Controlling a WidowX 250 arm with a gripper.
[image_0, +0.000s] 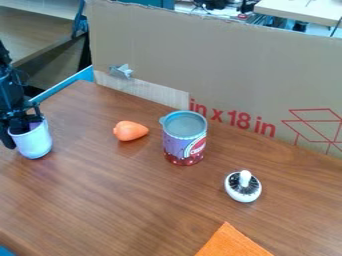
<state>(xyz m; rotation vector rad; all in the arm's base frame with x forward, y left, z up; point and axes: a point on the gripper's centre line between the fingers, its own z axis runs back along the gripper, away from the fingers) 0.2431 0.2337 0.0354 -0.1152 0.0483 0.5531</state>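
wooden table, gripper at white cup, can

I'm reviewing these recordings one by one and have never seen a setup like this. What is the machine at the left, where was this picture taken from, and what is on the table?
The machine is a black robot arm, coming in at the left edge. The single picture comes from a fixed camera looking down at a slant on the brown, wood-look table.

The arm ends in a black gripper, at the rim of a white cup. Whether it has hold of the cup, I cannot tell.

Also on the table are an orange, rounded, tapering object, an upright can, a small white round object with a knob and an orange cloth. Behind them stands a cardboard sheet.
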